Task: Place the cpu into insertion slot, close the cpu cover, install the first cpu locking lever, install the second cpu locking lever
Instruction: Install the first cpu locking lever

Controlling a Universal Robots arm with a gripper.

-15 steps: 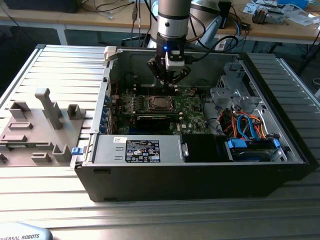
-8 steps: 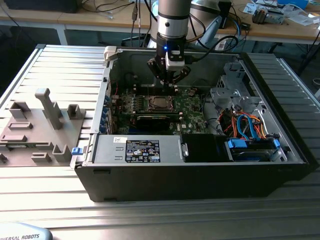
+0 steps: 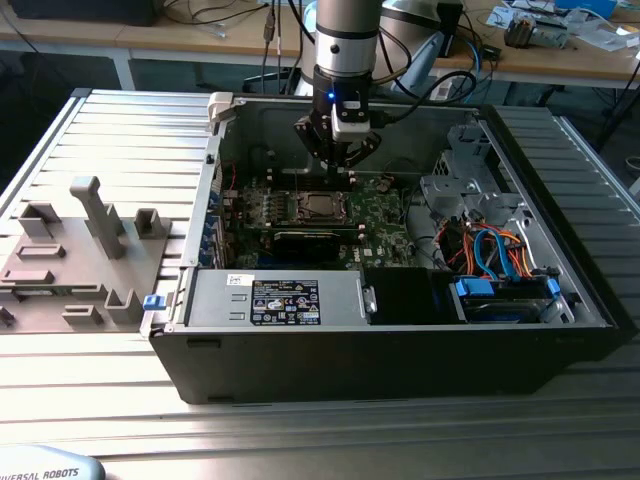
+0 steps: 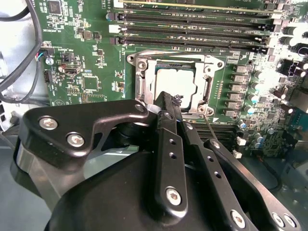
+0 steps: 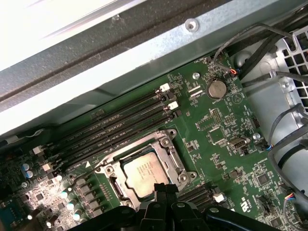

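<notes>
cpu (image 5: 143, 173) is seated in the insertion slot (image 5: 111, 183), cpu cover (image 4: 140, 77) down around it, so I judge we're at the first lever. Hand (image 4: 166, 107) hovers at the socket's edge, fingers together, gripping nothing (lever wire is thin, needs a precise hook). All inside the open PC case (image 3: 560, 250).

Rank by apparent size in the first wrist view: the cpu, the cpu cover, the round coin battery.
1. cpu cover, the frame surrounding the chip
2. cpu, partly hidden by the gripper
3. coin battery, clearly smallest
</notes>
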